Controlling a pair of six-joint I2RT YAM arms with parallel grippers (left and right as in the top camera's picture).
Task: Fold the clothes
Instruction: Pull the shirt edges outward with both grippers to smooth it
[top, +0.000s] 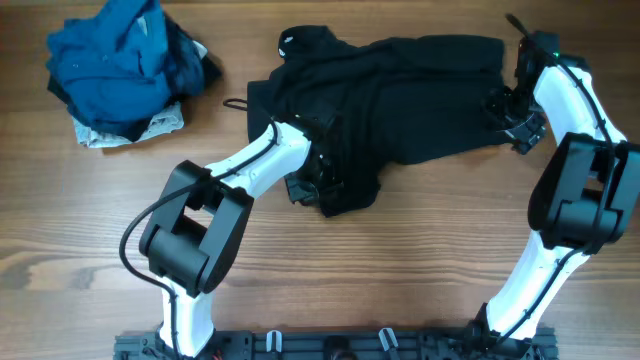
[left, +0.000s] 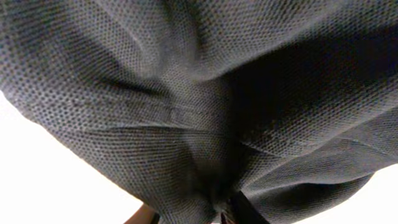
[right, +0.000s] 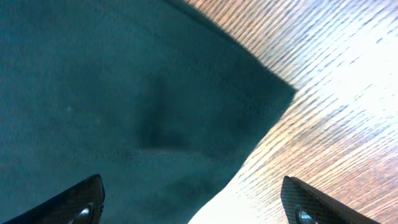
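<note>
**Overhead view.** A black garment (top: 410, 85) lies crumpled across the upper middle of the wooden counter (top: 420, 260). A heap of blue clothes (top: 120, 65) sits well apart from it at the upper left corner. The left arm extends from the lower left. Its left end effector (top: 322, 182) sits at the garment's near edge, where the cloth is bunched into a dark lump. The right arm curves up the right side, and the right end effector (top: 508, 108) is at the garment's right edge.

**Left wrist view.** Gathered mesh fabric fills the frame, and its folds converge on a dark finger (left: 245, 210) at the bottom edge. The left end effector appears closed on this gathered fold, though cloth hides most of the fingertips.

**Right wrist view.** The two fingers (right: 68, 202) stand wide apart and hold nothing. They are poised above a flat corner of the garment, with bare wood beside it.
</note>
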